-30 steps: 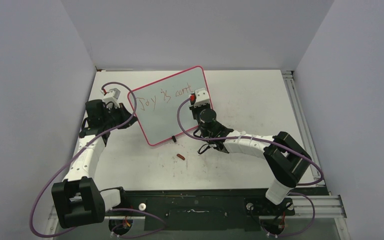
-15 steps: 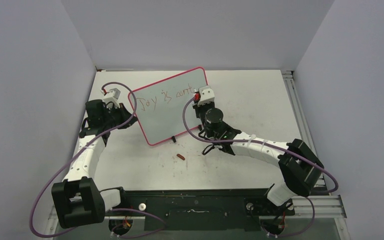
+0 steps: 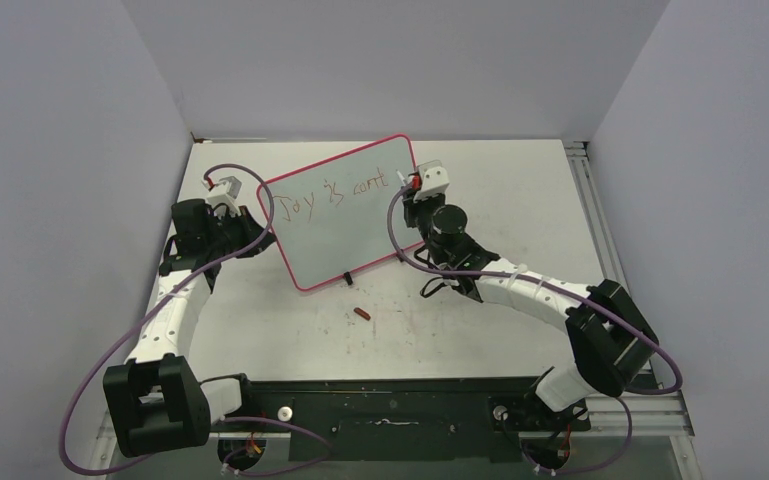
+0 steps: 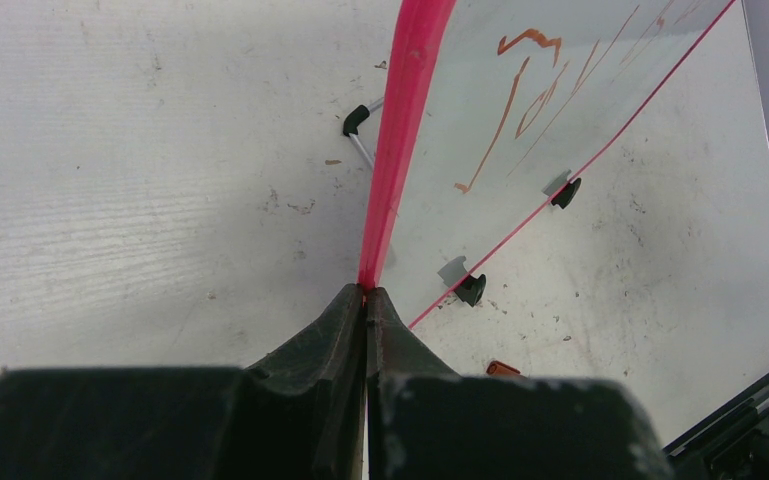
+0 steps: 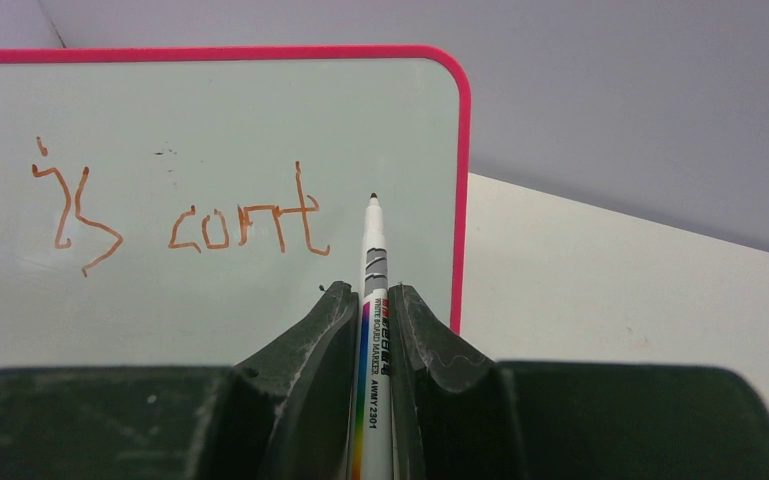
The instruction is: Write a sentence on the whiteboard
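Whiteboard [image 3: 345,228], the rectangular white-grey one with rounded corners and a thin pink-red frame, stands propped on its small black feet at the far middle of the scuffed white surface [image 3: 520,200]. On its left edge the left claw [image 4: 365,296] is pinched together on the frame, steadying it. Over on the other side, the right claw [image 5: 373,300] is clamped on a slim white marker [image 5: 374,250]. Its tip points at the board just right of the last stroke, but I cannot tell if it is touching.

Now the sentence [image 5: 240,228], thin reddish-brown handwriting along the top, reads "Joy is cont", so I'd call it partway, with the final word unfinished. Room looks tight, as the tip sits close to the right frame. A small reddish cap-like piece [image 3: 361,314] lies on the surface in front of the board.
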Robot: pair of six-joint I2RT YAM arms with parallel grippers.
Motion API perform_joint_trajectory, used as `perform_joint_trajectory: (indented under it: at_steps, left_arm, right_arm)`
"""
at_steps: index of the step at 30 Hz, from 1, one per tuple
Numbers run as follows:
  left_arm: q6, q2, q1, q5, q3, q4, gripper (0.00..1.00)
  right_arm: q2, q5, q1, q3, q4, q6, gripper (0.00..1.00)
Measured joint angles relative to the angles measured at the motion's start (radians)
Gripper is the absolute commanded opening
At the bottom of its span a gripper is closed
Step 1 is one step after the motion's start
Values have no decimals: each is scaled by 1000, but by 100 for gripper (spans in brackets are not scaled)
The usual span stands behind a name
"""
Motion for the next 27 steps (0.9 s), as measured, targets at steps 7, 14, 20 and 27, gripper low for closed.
perform_joint_trajectory:
  at_steps: [7, 14, 20, 27]
  left_arm:
    - [0, 0, 0, 0, 0, 0, 0]
    - [0, 0, 0, 0, 0, 0, 0]
    - [0, 0, 0, 0, 0, 0, 0]
    - [0, 0, 0, 0, 0, 0, 0]
  right_arm:
    - [10, -54, -11, 0, 1, 25, 5]
    - [46, -67, -12, 5, 0, 31, 5]
    - [51, -68, -18, 13, 1, 32, 5]
    - [89, -68, -18, 29, 2, 32, 5]
